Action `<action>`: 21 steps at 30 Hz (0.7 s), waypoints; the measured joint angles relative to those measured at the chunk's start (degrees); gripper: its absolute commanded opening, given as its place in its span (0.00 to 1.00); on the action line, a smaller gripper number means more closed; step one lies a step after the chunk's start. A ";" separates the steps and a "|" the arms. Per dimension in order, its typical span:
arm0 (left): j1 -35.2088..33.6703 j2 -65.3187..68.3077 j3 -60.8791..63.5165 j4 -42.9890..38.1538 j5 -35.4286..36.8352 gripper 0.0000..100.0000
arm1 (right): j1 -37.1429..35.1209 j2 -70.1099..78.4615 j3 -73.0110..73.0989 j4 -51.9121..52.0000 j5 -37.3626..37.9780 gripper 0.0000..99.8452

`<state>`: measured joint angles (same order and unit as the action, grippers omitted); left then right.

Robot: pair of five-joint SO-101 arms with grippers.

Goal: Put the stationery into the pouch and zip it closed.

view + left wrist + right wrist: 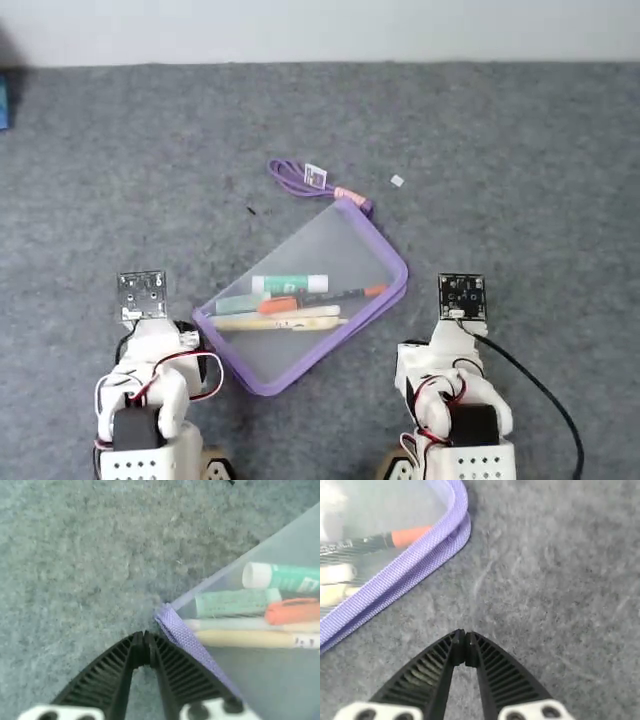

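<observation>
Seeing one clear pouch (335, 245) with purple edging lying aslant on the grey desk (520, 150), between two arms. Counting five pieces of stationery inside it, all lying lengthwise side by side near the middle: one glue stick (290, 284) with a white cap and green label, one pale green bar (238, 303), one dark pen (335, 295) tipped with orange, and two pale sticks (285, 322), one white, one cream, touching each other. Also noticing one orange cap-like piece (280, 304) beside the green bar, and not managing to tell whether part of the pen or a sixth piece. Finding one pink zip pull (345, 193) at the pouch's far corner; not managing to judge the zip open or shut. Tracing one purple strap (288, 178) looping away from that corner over the desk, with one white tag (315, 175) on it. Spotting one small white scrap (397, 181) lying apart on the desk, beyond the pouch

Finding the left pincer (145, 647) with its two black ribbed fingers pressed together at the tips, pinching nothing, hanging over bare desk just beside the pouch's left corner and not touching it. Finding the right pincer (465, 650) likewise pressed together and pinching nothing, over bare desk near the pouch's right corner, apart from the purple edging. Seeing the left arm (150, 400) and the right arm (455, 400) folded back at the near edge, one on each side of the pouch
</observation>
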<state>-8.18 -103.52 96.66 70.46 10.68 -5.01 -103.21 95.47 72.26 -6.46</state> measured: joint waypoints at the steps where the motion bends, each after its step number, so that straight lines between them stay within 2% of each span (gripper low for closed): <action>1: 0.00 0.00 0.00 0.00 0.00 0.01 | 0.00 0.00 0.00 0.00 0.00 0.01; 21: 0.00 0.00 0.00 0.44 0.00 0.01 | 0.00 0.00 0.00 0.00 0.00 0.01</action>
<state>-8.18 -103.52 96.66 70.90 10.68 -5.01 -103.21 95.47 72.26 -6.46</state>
